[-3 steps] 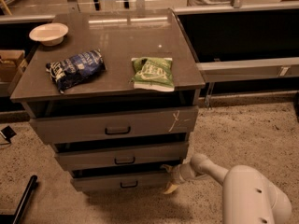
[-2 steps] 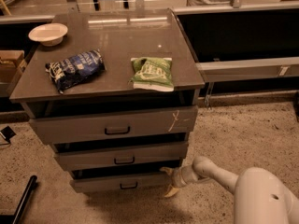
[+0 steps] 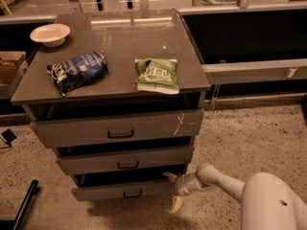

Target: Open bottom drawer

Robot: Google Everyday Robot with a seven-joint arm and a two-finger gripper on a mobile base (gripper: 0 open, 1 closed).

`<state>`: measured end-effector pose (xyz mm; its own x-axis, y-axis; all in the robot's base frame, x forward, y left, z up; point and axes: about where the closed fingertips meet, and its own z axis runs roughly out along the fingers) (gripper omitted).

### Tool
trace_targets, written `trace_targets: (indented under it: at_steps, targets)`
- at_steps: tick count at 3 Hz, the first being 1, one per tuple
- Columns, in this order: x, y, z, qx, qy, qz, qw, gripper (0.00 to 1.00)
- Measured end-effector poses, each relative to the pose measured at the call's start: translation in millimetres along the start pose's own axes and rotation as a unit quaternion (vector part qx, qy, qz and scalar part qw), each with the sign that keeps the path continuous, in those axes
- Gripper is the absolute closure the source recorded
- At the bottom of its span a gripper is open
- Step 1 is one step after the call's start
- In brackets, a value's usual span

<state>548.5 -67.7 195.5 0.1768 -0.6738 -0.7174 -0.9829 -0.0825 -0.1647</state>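
Observation:
The bottom drawer (image 3: 110, 190) is the lowest and narrowest grey front of the cabinet, with a small dark pull handle (image 3: 132, 194) at its centre. It stands out a little, with a dark gap above it. My gripper (image 3: 173, 190) is at the right end of this drawer front, far right of the handle. It is open, with one cream fingertip (image 3: 169, 177) above the front's top edge and the other (image 3: 176, 204) below it. My white arm (image 3: 225, 182) reaches in from the lower right.
The middle drawer (image 3: 125, 160) and the top drawer (image 3: 115, 127), marked with a white scratch, are both slightly out. On the cabinet top (image 3: 120, 37) lie a blue bag (image 3: 76, 71), a green bag (image 3: 156, 74) and a white bowl (image 3: 50, 33). A black pole (image 3: 24, 205) lies on the speckled floor at left.
My gripper has stayed at the right end of the bottom drawer and sits slightly higher. The forearm has shifted a little. The bottom drawer has come out slightly further.

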Motion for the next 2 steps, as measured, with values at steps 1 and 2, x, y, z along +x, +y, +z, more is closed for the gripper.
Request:
trace_targets:
  at_steps: [1,2]
  targets:
    - [3.1,1.9,3.6,-0.007,0.003,0.004,1.0000,0.03]
    - [12.4,7.0,11.0,-0.026,0.013,0.017,0.9994,0.25]
